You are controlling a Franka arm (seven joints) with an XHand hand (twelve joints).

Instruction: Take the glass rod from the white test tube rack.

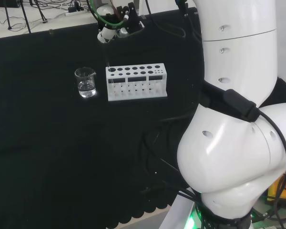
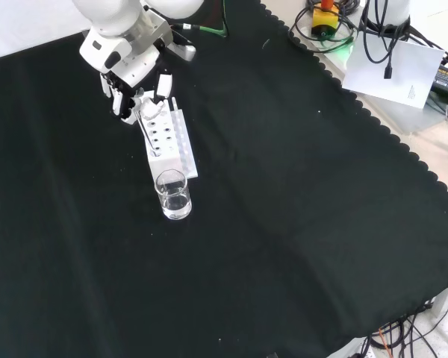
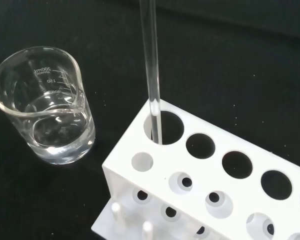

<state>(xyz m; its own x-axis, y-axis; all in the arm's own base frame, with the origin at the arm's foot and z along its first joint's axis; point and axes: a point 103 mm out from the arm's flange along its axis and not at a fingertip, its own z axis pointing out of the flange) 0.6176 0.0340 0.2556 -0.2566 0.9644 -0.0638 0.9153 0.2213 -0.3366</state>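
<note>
Glass beaker (image 3: 42, 107) stands on the black cloth (image 2: 299, 209) just beside the end of the white test tube rack (image 3: 210, 175), apart from it. Beaker is clear, with printed graduations and what looks like a shallow layer of clear liquid at the bottom. In the head view the beaker (image 1: 86, 82) sits to the left of the rack (image 1: 136, 82); in the front view it (image 2: 172, 195) is nearer the camera than the rack (image 2: 166, 142). Cables lie at the cloth's far edge in the head view, well apart from the rack, and the hand hangs in the air in front of them. Nothing lies between beaker and rack.

Glass rod (image 3: 151, 65): clear, thin, straight. Its lower end sits in the large end hole of the rack's top plate, the hole nearest the beaker. In the wrist view it rises nearly upright out of that hole and runs off the frame. In the front view the rod (image 2: 145, 128) shows as a faint slanted line above the rack.

Hand (image 2: 138, 93) comes in from the top of the front view, hanging over the far end of the rack, fingers pointing down toward it. The fingers appear gathered around the rod's upper part, but whether they are clamped on it cannot be told.
</note>
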